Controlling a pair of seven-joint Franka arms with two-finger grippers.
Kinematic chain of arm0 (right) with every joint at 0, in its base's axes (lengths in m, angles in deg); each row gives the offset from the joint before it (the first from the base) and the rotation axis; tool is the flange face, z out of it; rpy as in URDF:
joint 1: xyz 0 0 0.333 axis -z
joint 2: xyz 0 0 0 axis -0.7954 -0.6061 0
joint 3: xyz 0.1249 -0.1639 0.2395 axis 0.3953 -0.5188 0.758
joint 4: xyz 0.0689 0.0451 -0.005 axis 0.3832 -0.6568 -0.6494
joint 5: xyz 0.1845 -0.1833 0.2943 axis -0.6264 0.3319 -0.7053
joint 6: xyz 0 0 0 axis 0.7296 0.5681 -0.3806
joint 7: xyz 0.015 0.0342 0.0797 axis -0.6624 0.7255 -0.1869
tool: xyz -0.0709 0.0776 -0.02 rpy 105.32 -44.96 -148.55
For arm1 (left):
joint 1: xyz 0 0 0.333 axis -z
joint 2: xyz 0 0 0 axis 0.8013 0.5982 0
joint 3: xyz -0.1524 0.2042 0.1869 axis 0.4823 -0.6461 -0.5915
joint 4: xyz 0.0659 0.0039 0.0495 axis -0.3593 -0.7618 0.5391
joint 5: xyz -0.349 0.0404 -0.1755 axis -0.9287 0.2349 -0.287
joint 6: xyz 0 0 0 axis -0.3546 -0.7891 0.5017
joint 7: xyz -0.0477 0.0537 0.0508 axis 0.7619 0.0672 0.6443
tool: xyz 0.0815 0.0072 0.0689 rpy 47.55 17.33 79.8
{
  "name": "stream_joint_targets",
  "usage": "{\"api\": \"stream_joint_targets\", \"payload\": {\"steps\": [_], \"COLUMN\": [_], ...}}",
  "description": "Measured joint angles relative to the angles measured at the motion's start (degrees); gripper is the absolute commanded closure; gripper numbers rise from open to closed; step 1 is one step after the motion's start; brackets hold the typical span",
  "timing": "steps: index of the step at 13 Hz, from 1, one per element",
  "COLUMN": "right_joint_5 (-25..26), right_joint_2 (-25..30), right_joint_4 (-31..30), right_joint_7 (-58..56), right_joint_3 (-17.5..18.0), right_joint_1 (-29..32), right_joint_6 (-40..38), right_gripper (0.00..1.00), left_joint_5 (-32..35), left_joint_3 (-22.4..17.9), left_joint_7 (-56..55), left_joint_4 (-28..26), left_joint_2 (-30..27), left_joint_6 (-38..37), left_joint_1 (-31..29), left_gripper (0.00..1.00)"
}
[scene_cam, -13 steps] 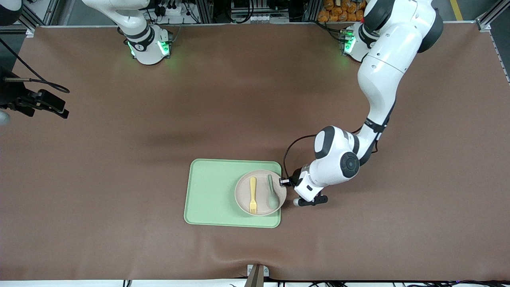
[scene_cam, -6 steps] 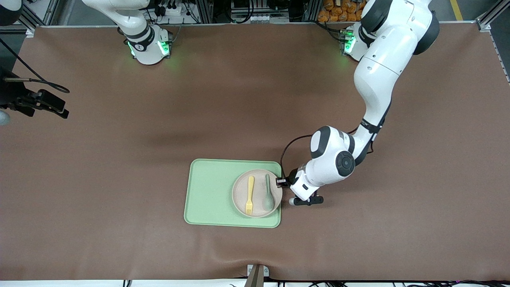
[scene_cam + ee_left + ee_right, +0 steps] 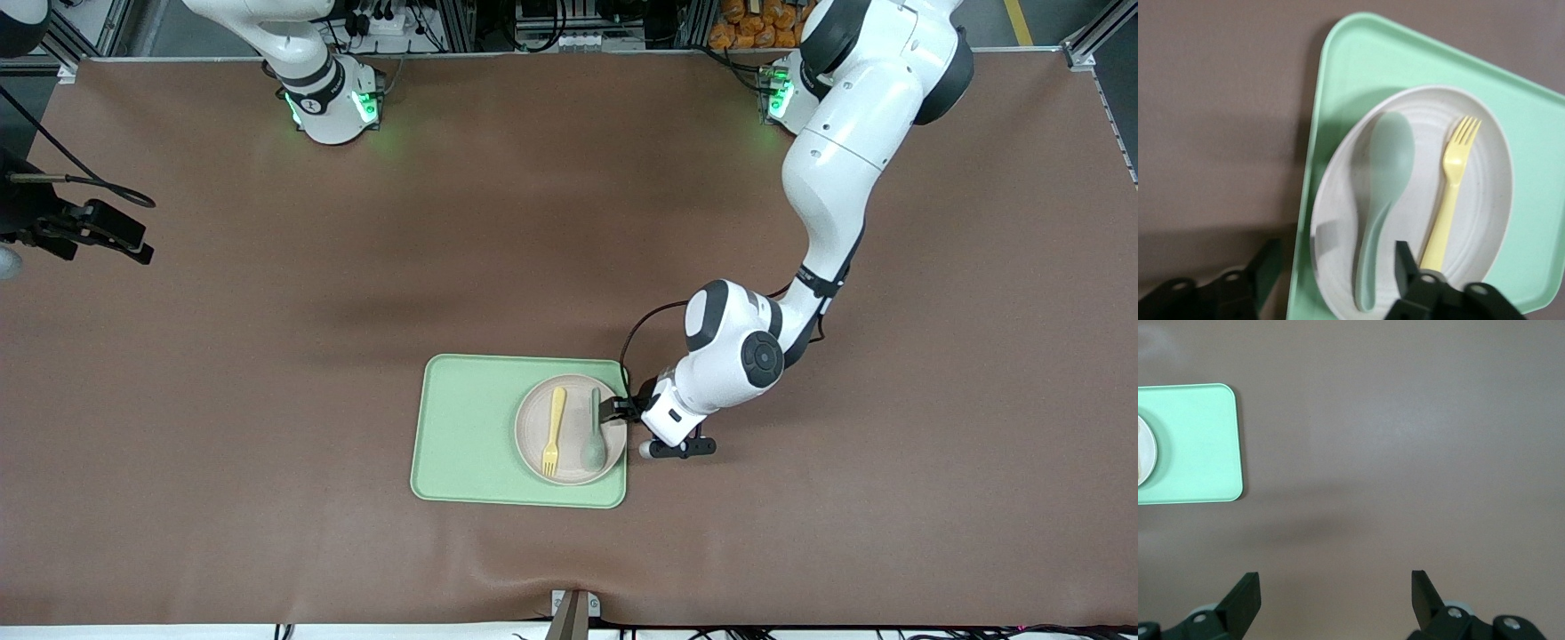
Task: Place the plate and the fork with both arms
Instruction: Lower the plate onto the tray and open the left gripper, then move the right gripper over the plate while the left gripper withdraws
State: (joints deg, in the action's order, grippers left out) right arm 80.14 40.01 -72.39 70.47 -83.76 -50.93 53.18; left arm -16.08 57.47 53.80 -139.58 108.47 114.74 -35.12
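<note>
The pale plate (image 3: 571,453) lies on the light green tray (image 3: 462,427), at the tray's end toward the left arm. On the plate, side by side, rest the yellow fork (image 3: 553,430) and a grey-green spoon (image 3: 594,440). My left gripper (image 3: 618,411) is low at the plate's rim and open. In the left wrist view its fingers (image 3: 1268,260) straddle the rim of the plate (image 3: 1485,193), one over the plate by the fork (image 3: 1451,180), the other outside the tray (image 3: 1358,60). My right gripper (image 3: 1336,583) hangs open high over bare table, holding nothing.
A brown mat (image 3: 800,533) covers the whole table. The half of the tray toward the right arm's end (image 3: 1198,447) carries nothing. My black right gripper with its cable (image 3: 84,227) juts in over the table's edge at the right arm's end.
The left gripper carried the plate a little way along the tray toward the right arm's end, then opened off the rim. The right arm has not moved.
</note>
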Motion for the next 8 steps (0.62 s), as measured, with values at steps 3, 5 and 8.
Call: {"api": "stream_joint_targets", "payload": {"steps": [3, 5, 8], "right_joint_5": [-0.35, -1.04, -4.56], "right_joint_2": [-0.71, -2.16, -3.81], "right_joint_4": [-0.02, -0.03, -0.01], "right_joint_7": [0.0, -0.08, -0.09], "right_joint_3": [0.14, 0.49, 1.05], "right_joint_1": [0.0, -0.06, -1.73], "right_joint_6": [-0.05, -0.07, 0.6], "right_gripper": [0.0, 0.0, 0.0], "left_joint_5": [0.0, 0.0, 0.0], "left_joint_3": [-0.2, -0.3, -0.44], "left_joint_7": [0.0, 0.0, -0.06], "left_joint_4": [0.35, 0.55, 0.83], "left_joint_2": [-1.23, -3.0, -7.45], "left_joint_6": [-1.08, -5.19, -14.21], "left_joint_1": [-0.85, -2.29, -6.22], "left_gripper": [0.0, 0.0, 0.0]}}
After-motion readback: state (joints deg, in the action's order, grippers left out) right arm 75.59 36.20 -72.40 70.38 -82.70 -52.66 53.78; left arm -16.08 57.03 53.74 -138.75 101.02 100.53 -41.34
